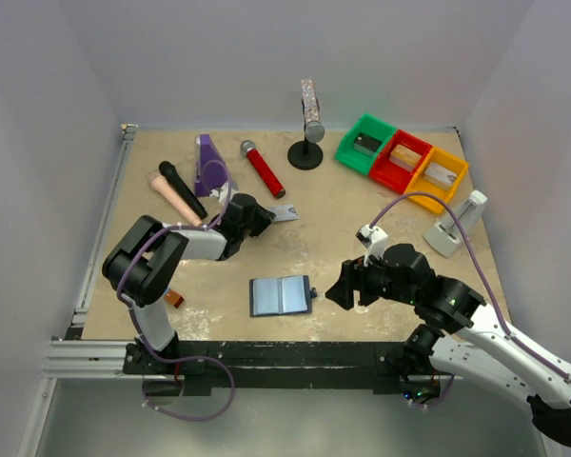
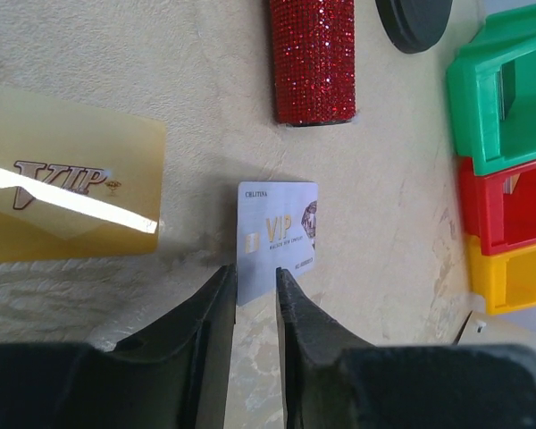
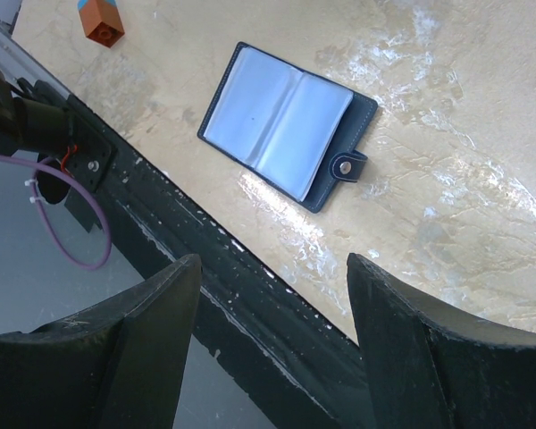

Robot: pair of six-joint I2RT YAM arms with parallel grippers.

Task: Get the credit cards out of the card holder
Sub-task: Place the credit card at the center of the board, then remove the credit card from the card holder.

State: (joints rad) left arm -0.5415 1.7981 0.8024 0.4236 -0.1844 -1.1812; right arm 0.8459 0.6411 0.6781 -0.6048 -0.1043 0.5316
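Observation:
The card holder (image 1: 281,295) lies open and flat near the table's front edge, dark navy with pale blue-grey pockets facing up (image 3: 286,125). A silvery-white credit card (image 2: 277,234) lies face up on the table just beyond my left gripper (image 2: 256,275). Its jaws stand a little apart over the card's near corner, gripping nothing. An orange-gold credit card (image 2: 62,183) lies to its left. In the top view the left gripper (image 1: 259,215) is at mid-left with the pale card (image 1: 285,214) beside it. My right gripper (image 1: 335,286) hovers open to the right of the holder, empty (image 3: 272,264).
A red glitter microphone (image 1: 264,169) and a black round stand (image 1: 305,155) sit behind the left gripper. Green, red and yellow bins (image 1: 402,160) are at back right, a white object (image 1: 454,228) at right. A small orange block (image 1: 175,298) lies front left. The black rail (image 3: 250,295) lines the near edge.

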